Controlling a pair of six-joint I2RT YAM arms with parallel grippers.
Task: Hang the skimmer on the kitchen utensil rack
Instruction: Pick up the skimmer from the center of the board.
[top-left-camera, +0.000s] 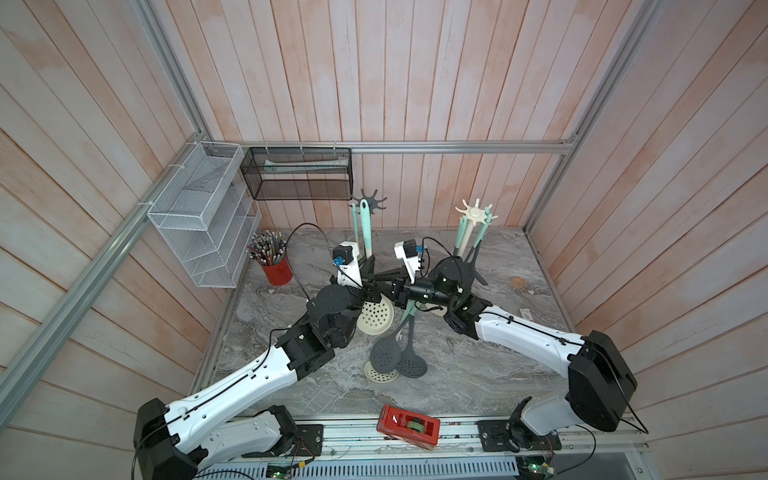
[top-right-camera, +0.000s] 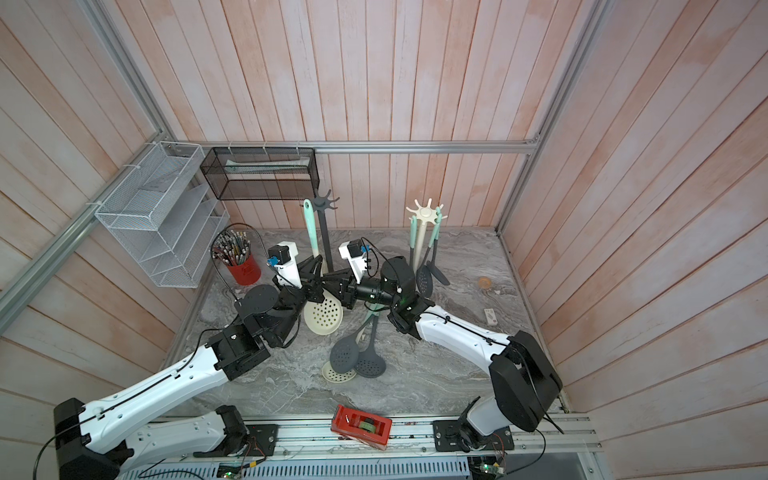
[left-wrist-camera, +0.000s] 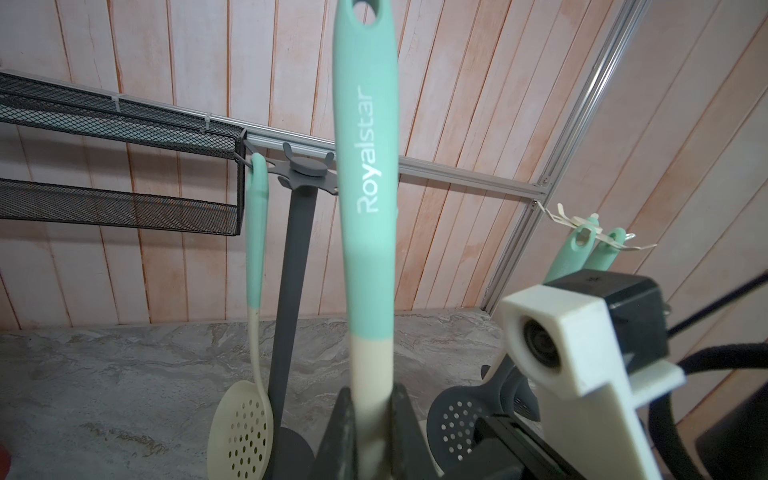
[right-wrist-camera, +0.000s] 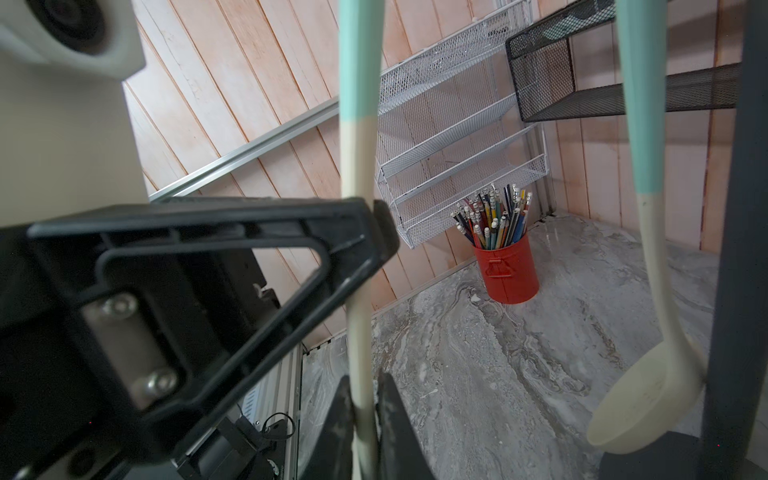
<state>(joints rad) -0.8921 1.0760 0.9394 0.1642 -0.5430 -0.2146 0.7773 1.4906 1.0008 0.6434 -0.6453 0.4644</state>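
The skimmer (top-left-camera: 375, 318) has a cream perforated head and a teal handle (left-wrist-camera: 365, 145), and it stands upright above the table. My left gripper (left-wrist-camera: 372, 415) is shut on its cream neck. My right gripper (right-wrist-camera: 365, 415) is shut on the same neck, just below the left one's black finger (right-wrist-camera: 208, 270). In both top views the two grippers (top-left-camera: 371, 274) (top-right-camera: 328, 277) meet at the neck from opposite sides. The dark grey utensil rack (top-left-camera: 368, 201) (left-wrist-camera: 305, 170) stands right behind, with another cream skimmer (left-wrist-camera: 241, 432) hanging on it. The handle's hole tops out near the rack's star-shaped head.
A cream rack (top-left-camera: 476, 212) with grey skimmers stands at the back right. Loose skimmers (top-left-camera: 385, 355) lie on the marble table (top-left-camera: 478, 374). A red pencil cup (top-left-camera: 276, 270), a white wire shelf (top-left-camera: 199, 216) and a black mesh basket (top-left-camera: 297, 172) are at the back left. A red tape dispenser (top-left-camera: 408, 426) sits at the front edge.
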